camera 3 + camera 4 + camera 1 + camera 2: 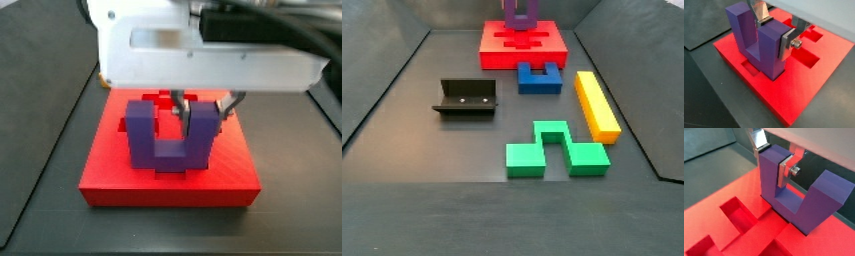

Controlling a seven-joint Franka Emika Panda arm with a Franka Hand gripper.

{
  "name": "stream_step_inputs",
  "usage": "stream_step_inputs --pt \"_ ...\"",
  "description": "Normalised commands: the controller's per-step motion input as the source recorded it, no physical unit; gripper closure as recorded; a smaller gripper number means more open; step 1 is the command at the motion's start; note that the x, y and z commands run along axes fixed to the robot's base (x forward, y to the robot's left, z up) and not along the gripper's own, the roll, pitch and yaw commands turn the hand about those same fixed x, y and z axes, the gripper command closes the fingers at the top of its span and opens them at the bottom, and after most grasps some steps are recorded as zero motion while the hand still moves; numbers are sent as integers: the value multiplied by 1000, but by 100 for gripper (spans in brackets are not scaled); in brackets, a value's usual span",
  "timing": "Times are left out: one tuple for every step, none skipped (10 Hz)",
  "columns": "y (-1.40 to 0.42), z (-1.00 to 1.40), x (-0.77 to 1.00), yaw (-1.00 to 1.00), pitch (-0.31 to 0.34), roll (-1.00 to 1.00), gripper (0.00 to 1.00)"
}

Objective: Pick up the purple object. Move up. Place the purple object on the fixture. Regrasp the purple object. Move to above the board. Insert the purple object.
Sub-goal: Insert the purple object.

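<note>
tool (776, 31) clamped on one prong of purple object (757, 42), held prongs-up over board (824, 65); block likely rigid, light, smooth plastic; flat prong faces suit grip; slip possible during insertion.

One gripper (776, 31); one board (524, 43); four blocks.
</note>
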Motion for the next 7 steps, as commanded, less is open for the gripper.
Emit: stream_step_inputs --pt "-106 -474 0 0 -14 23 100" --pt "-23 -554 69 0 -34 31 100" --pt "0 -620 209 31 -81 14 100" --pt "0 -794 194 17 -146 0 100" --pt "0 -866 180 40 -179 0 100" --pt "-26 -869 111 3 -156 19 100" --pt "-183 -383 0 0 0 104 100"
